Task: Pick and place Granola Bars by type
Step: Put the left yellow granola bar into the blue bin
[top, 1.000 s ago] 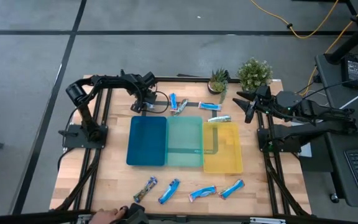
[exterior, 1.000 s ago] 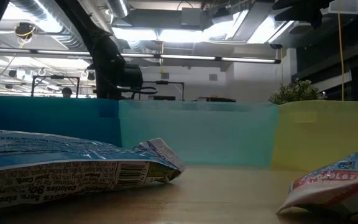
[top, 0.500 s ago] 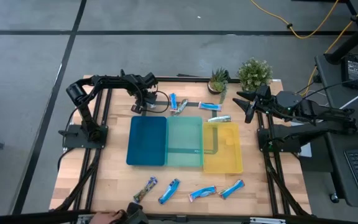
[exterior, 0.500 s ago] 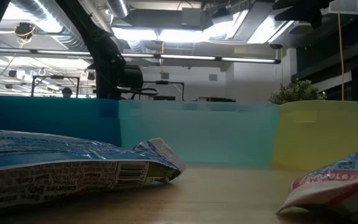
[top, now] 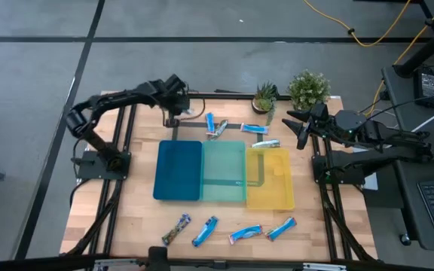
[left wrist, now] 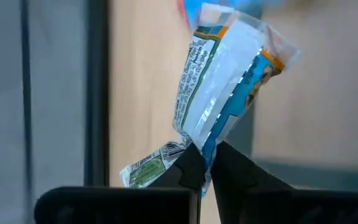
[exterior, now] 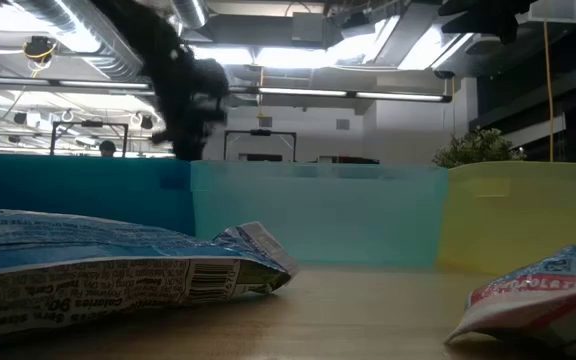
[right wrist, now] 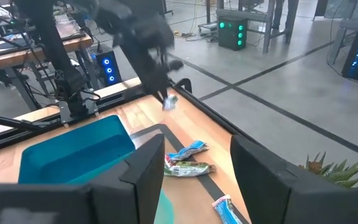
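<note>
nutrition-label side of granola bar (left wrist: 225,93) in left tool (left wrist: 205,177)

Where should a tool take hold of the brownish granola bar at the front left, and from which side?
Across its narrow middle, straight down from above. The brownish granola bar lies flat and diagonal on the table, apart from the blue bar beside it, so close square to its length. The left tool is shut on a white-blue bar; the right tool waits open.

Left end effector (left wrist: 205,169) clamped and raised; right end effector (right wrist: 191,163) spread, waiting.
</note>
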### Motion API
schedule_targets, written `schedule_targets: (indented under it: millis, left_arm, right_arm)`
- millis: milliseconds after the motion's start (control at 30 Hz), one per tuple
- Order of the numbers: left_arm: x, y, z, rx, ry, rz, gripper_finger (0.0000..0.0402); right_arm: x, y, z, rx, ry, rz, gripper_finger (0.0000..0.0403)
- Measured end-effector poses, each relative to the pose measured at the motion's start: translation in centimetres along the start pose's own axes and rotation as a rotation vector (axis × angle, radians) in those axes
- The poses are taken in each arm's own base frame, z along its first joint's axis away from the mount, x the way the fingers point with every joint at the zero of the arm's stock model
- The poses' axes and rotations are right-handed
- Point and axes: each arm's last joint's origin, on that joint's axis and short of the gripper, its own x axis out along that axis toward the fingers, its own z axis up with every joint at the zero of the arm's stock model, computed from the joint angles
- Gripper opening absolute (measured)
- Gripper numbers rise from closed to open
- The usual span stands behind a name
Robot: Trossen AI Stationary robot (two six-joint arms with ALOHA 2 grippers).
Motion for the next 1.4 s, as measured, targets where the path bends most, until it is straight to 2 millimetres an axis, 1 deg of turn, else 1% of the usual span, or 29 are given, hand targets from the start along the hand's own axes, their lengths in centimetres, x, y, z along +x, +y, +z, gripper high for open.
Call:
schedule_targets:
  millis: [133, 233, 333, 400, 500, 667, 767, 900, 1200, 1400]
  left_arm:
    - [-4.3, -0.1, 1.0, -0.156, -0.273, -0.046, 0.0007]
    - [-7.9, -0.5, 1.4, -0.242, -0.474, -0.106, 0.0005]
    - [-11.4, -1.1, 1.4, -0.268, -0.656, -0.174, 0.0009]
    - [-13.3, -1.5, 1.3, -0.262, -0.759, -0.211, 0.0009]
    - [-15.4, -1.9, 1.1, -0.277, -0.864, -0.246, 0.0006]
    - [-18.5, -3.0, 0.7, -0.298, -0.994, -0.373, 0.0006]
    - [-20.0, -4.0, 0.4, -0.286, -1.039, -0.386, 0.0007]
    - [-21.5, -4.9, -0.2, -0.294, -1.075, -0.382, 0.0007]
    - [-23.6, -6.5, -0.9, -0.319, -1.131, -0.454, 0.0008]
    - [-24.7, -7.4, -1.3, -0.315, -1.163, -0.486, 0.0008]
  right_arm:
    - [0.0, 0.0, 0.0, -0.012, 0.000, 0.000, 0.0186]
    - [0.0, 0.0, 0.0, -0.035, 0.000, 0.000, 0.0186]
    - [0.0, 0.0, 0.0, -0.037, 0.000, -0.001, 0.0186]
    - [0.0, 0.0, 0.0, -0.039, 0.001, -0.001, 0.0186]
    - [0.0, 0.0, 0.0, -0.069, 0.000, -0.001, 0.0186]
    - [0.0, 0.0, 0.0, -0.087, 0.001, -0.001, 0.0186]
    - [0.0, 0.0, 0.0, -0.103, 0.001, -0.001, 0.0186]
    - [0.0, 0.0, 0.0, -0.114, 0.001, -0.001, 0.0186]
    - [0.0, 0.0, 0.0, -0.186, -0.002, -0.001, 0.0186]
    - [0.0, 0.0, 0.0, -0.186, -0.005, 0.000, 0.0186]
